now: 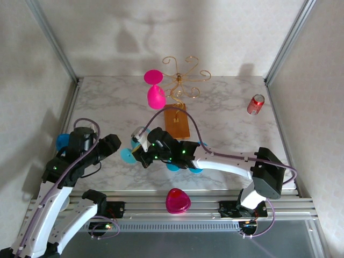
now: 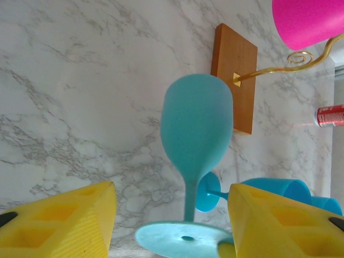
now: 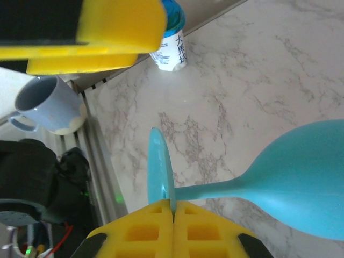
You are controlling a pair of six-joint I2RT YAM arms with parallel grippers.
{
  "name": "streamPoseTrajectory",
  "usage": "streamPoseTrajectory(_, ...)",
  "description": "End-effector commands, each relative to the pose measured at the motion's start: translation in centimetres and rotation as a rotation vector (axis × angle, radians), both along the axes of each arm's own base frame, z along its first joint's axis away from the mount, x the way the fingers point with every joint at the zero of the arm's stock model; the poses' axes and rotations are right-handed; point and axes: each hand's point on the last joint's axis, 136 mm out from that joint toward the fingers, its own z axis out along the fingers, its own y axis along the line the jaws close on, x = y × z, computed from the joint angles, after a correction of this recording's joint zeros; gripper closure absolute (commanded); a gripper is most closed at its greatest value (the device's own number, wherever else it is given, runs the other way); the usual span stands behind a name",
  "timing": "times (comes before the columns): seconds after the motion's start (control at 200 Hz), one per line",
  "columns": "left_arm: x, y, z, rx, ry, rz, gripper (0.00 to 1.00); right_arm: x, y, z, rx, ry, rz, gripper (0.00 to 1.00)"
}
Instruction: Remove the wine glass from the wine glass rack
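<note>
The right gripper's (image 3: 173, 207) two yellow foam fingers (image 3: 134, 231) are pressed together on the rim of the foot of a teal wine glass (image 2: 196, 123). They pinch that disc edge-on while the stem runs out sideways to the bowl. The left gripper (image 2: 171, 188) has its fingers (image 2: 59, 220) spread wide, one on each side of the same foot and touching neither it nor the stem. This glass is off the wine glass rack (image 1: 178, 126), in front of the rack's wooden base, with its bowl pointing toward that base. It is held up off the marble tabletop (image 1: 226, 123). A pink wine glass (image 1: 156, 97) hangs upside down from a scroll arm on the rack's left side, foot uppermost. More teal glasses (image 2: 279, 188) stand in front of the rack under the right arm. Another pink glass (image 1: 178, 200) lies well in front of the rack at the table's near edge. To the rack's right, well apart, is a red can (image 1: 256, 104); its white lettering is too small to read. Far from the rack, by the table's railed edge, stands a grey-blue mug (image 3: 45, 102), and what it holds cannot be told. Near the mug is a white bottle (image 3: 172, 45) with a teal top, printed with dark East Asian characters I cannot read with confidence.
</note>
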Motion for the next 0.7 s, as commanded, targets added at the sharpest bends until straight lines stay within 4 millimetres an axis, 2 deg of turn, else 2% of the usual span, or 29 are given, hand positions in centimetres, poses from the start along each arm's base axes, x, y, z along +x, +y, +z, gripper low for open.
streamPoseTrajectory(0.0,-0.9,-0.6,-0.7,-0.022,0.048,-0.037,0.44,0.9,0.6,-0.2,-0.009,-0.169,-0.03,1.0)
streamPoseTrajectory(0.2,-1.6,-1.5,-1.5,-0.053,0.093,-0.083,0.44,0.9,1.0,-1.3,-0.053,-0.254,-0.044,1.0)
streamPoseTrajectory(0.696,-2.4,-2.6,-3.4,-0.106,0.161,-0.122,0.44,0.3,0.9,-1.5,-0.045,-0.48,-0.081,1.0)
